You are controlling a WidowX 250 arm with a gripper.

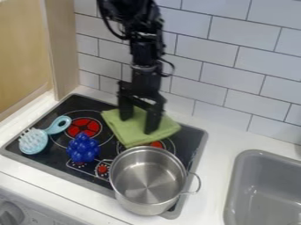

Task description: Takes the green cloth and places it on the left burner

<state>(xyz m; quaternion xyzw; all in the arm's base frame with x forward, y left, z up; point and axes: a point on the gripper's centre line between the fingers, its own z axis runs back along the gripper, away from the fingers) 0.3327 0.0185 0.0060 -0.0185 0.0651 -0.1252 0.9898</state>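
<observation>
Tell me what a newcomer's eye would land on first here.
Probably the shiny metal pot at the front right of the black stovetop. Next comes the green cloth just behind it, with the black tool at it, fingers apart. Farther left, the knobbly dark-blue object and light-blue hairbrush stand out.

I have the gripper [138, 125] over the cloth [130, 134], its fingers apart; I can't tell whether they touch it. The cloth lies by the stove's [79, 103] back edge. I see the pot [130, 201] at the front right corner, the brush [33, 141] at the front left, the blue thing [83, 148] between.
</observation>
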